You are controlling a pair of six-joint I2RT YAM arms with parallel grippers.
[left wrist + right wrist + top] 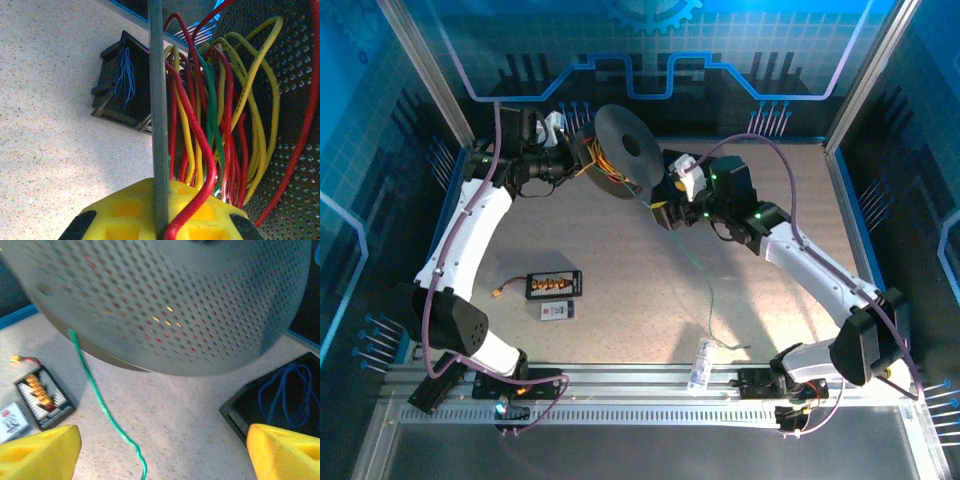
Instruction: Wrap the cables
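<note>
- As the top view looks down, the cables (598, 160) show as a red and yellow bundle wound on a dark perforated spool (625, 148), raised off the table (620, 260) at its far middle between both arms.
- Spool tilted on edge, its flat face turned toward the right gripper (666, 204); the left gripper (580, 157) meets its other side.
- One green cable (709, 315) hangs off the spool and trails toward the near edge, long axis roughly far-to-near.
- Black board (553, 285) and white card (557, 311) lie left of that strand, well apart from it.
- Left wrist view: left gripper (160, 222) has its yellow pads pressed together on the spool's (295, 100) grey rim, a red strand alongside.
- Cables (200, 135) loop red, yellow and green, running mostly upright beside the rim.
- Black box (122, 85) holding blue wire sits on the table behind.
- Right wrist view: right gripper (160, 455) fingers stand wide apart, gripping nothing.
- Spool (190, 300) hangs overhead; green cable (102, 407) drops from its edge diagonally down between the fingers.
- Black board (42, 397) and white card (10, 420) at left; black box (272, 407) with blue coil at right.
</note>
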